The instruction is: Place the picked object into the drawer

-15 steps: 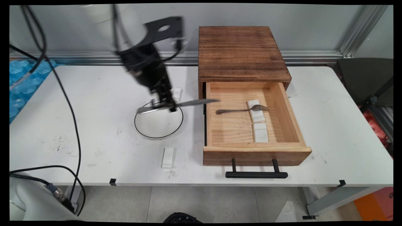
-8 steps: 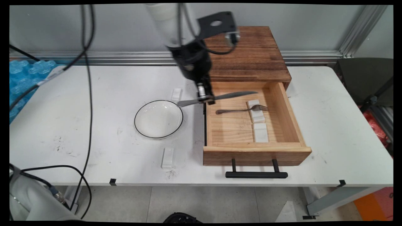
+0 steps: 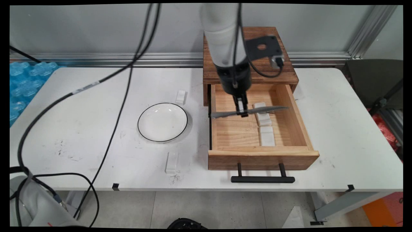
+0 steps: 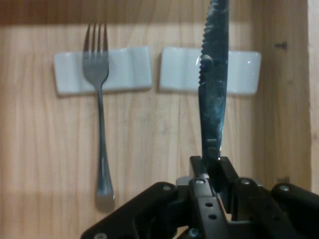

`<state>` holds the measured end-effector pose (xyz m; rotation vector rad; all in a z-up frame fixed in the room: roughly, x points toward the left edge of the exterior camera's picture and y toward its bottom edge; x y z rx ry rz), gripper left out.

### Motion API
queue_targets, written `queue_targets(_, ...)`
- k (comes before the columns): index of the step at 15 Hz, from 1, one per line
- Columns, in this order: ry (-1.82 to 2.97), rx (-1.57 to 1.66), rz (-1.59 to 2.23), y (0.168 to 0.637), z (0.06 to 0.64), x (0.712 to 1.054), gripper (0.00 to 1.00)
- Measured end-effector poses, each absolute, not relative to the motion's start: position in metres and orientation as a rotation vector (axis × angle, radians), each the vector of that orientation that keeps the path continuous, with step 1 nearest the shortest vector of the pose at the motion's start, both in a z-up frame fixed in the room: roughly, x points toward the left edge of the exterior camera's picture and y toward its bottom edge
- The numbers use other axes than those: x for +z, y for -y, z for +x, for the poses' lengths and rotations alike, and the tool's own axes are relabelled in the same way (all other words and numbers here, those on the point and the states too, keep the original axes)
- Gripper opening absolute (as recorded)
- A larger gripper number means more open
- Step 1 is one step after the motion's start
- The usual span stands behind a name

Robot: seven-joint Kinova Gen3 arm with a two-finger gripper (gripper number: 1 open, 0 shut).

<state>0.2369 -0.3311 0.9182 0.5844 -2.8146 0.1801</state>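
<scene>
White table (image 3: 96,96) fills the scene, with a grey wall behind it. At the left part of the table stands a white plate (image 3: 162,122) with a thin black rim. One small white block (image 3: 181,96) lies just beyond the plate, and another small white block (image 3: 172,162) lies nearer, close to the table's near edge.

To the right of the plate is a wooden box (image 3: 249,54) with its drawer (image 3: 260,157) pulled out toward the near side. Above the drawer hangs the gripper (image 3: 242,111), and its fingers (image 4: 199,172) are closed narrowly on a knife (image 3: 248,111). They hold it near the middle, on its handle part. The long axis of the knife runs left to right across the drawer; the handle end reaches over the drawer's left wall and the blade points right.

In the hand view, the serrated blade passes over the empty white rest (image 4: 209,71). Beside it, a fork (image 4: 97,99) lies with its tines on the other white rest (image 4: 103,69), parallel to the knife. The knife is raised above the drawer floor and touches nothing below. Between the empty rest and the drawer's front wall there is free wood, and the right wall is also close.
</scene>
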Motion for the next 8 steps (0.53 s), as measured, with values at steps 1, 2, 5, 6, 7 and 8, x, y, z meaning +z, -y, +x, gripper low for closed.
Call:
queue_targets(1,2.816,0.177,0.581,0.333,0.234,0.915,0.0)
queue_targets(2,2.819,0.171,0.573,0.337,0.228,0.908,0.0)
queue_targets(5,2.831,0.154,0.547,0.347,0.213,0.889,0.0)
queue_targets(6,2.835,0.149,0.536,0.35,0.209,0.882,0.0)
queue_targets(7,2.84,0.143,0.529,0.352,0.206,0.876,0.0)
queue_targets(8,2.845,0.135,0.523,0.354,0.204,0.869,0.0)
